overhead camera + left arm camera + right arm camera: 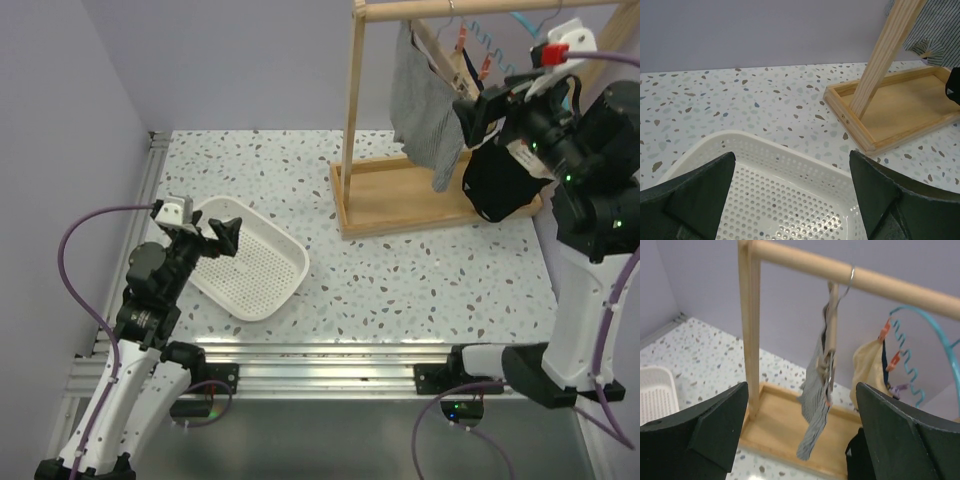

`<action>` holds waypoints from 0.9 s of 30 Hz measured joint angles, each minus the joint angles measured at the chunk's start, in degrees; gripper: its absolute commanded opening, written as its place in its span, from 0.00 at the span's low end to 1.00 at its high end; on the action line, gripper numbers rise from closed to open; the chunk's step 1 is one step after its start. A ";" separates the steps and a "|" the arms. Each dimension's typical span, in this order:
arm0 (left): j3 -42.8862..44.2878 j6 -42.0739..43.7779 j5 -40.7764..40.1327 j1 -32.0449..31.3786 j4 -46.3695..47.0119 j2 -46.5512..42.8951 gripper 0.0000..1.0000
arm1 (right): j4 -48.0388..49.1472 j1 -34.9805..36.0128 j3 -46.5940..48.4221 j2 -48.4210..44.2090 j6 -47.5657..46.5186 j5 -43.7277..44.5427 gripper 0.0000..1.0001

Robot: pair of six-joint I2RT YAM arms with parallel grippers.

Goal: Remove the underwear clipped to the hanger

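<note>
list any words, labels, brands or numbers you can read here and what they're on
None can be read.
A pale patch, maybe a sticker, on the right arm near its wrist is too small and blurred to make out.
The grey striped underwear, the white basket and the wooden rack show no print.

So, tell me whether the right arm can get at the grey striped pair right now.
Probably yes: the right gripper is open and faces the grey striped pair, with nothing between them in the wrist view.
</note>
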 measured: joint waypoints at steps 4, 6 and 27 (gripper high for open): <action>0.00 0.00 0.09 0.00 0.00 -0.26 1.00 | 0.33 0.00 19.52 13.88 2.86 0.94 0.89; 0.00 0.00 0.09 0.00 0.00 -0.44 1.00 | 1.22 0.00 24.28 18.60 3.82 1.79 0.87; 0.00 0.46 -0.35 0.00 -0.07 0.70 1.00 | 4.15 -0.39 29.22 35.54 8.26 4.85 0.60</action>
